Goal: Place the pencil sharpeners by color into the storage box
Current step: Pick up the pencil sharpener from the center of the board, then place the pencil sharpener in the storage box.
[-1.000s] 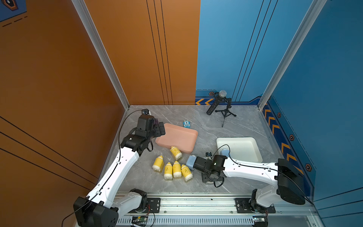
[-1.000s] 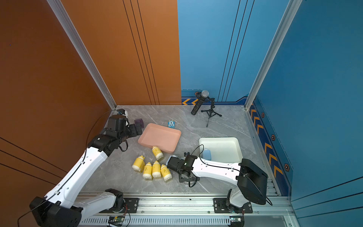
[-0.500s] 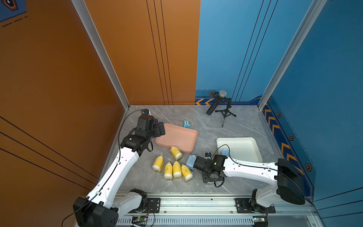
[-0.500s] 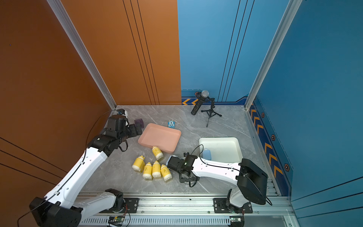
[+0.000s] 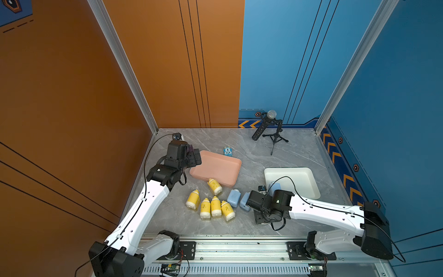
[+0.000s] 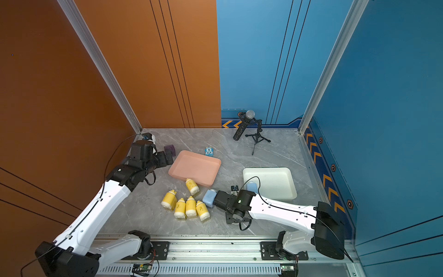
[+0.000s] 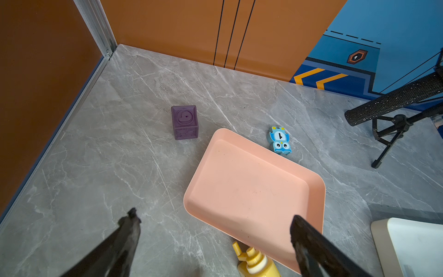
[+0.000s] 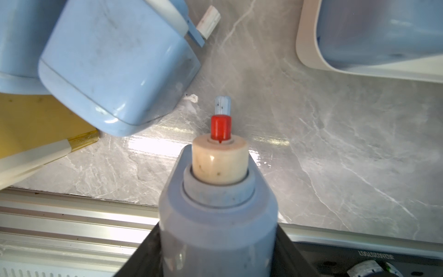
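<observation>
Several yellow pencil sharpeners (image 5: pixel 215 206) lie clustered on the grey floor, and one (image 5: pixel 215 186) leans against the pink storage box (image 5: pixel 215 167). Two light blue sharpeners (image 5: pixel 233 197) lie side by side just right of them. My right gripper (image 5: pixel 250 203) sits low beside these and hides what it holds in both top views. In the right wrist view the right gripper (image 8: pixel 219 239) is shut on a light blue sharpener (image 8: pixel 219 203) with a red-tipped cap. Another blue sharpener (image 5: pixel 274 186) lies in the white storage box (image 5: pixel 309 189). My left gripper (image 7: pixel 213 217) hangs open beside the pink box's left end.
A dark purple cube (image 7: pixel 184 122) and a small blue cartoon toy (image 7: pixel 280 140) sit behind the pink box. A microphone on a tripod (image 5: pixel 273 134) stands at the back. The metal rail (image 5: pixel 239 249) runs along the front edge.
My right gripper has closed on the light blue sharpener. My left arm stays where it was.
</observation>
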